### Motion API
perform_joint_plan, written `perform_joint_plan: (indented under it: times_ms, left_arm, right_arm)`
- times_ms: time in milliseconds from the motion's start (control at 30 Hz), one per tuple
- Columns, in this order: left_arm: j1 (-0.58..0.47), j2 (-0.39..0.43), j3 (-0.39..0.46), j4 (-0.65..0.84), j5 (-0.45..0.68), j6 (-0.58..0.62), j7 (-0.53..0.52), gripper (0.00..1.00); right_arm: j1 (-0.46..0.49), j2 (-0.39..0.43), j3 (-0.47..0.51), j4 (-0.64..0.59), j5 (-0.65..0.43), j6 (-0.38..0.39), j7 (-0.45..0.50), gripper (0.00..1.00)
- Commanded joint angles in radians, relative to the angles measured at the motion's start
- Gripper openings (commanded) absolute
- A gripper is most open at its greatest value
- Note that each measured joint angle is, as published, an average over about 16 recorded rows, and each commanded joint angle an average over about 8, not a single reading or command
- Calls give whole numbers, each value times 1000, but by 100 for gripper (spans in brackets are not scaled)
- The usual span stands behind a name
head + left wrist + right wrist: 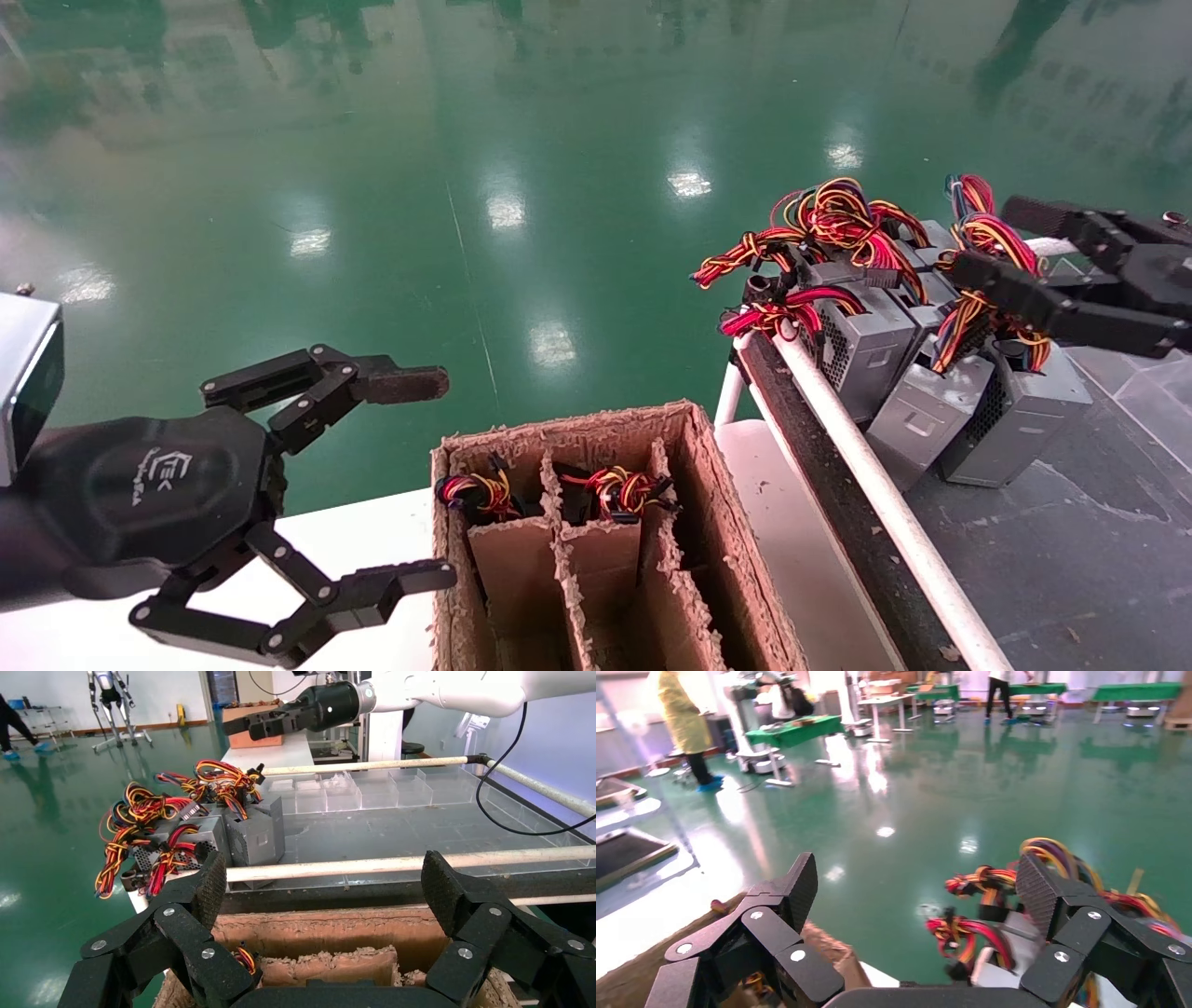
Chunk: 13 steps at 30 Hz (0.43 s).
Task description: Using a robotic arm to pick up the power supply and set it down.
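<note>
At the left of the head view, the left black linkage-finger gripper with a white logo hangs with its fingers spread wide, holding nothing, one fingertip above the green floor and the other just beside the near left corner of the brown moulded-pulp carton. That carton stands on the white table top, and is divided into long narrow slots; two slots at its far end each hold a dark unit topped by a knot of red, yellow and black wires. To its right a white rail edges a dark grey work surface, where a cluster of small grey sheet-metal boxes with wire bundles leans together against the rail. Among them, the power supply, a small grey box with a perforated vent side, rests at the near left of the heap, its red and yellow wires spilling over the rail. Farthest right, the right black gripper on the white tubular arm hovers over the far boxes, fingers parted and empty, both fingertips clear above the wire bundles
</note>
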Motion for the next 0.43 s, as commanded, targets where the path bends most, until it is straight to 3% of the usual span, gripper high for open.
perform_joint_plan:
  times_ms: [33,433]
  left_arm:
    - [0,0,0,0,0,0,0,100]
    - [0,0,0,0,0,0,0,100]
  right_arm:
    - [-18,1,5,43,5,2,8,100]
    - [-112,8,33,265,32,13,49,100]
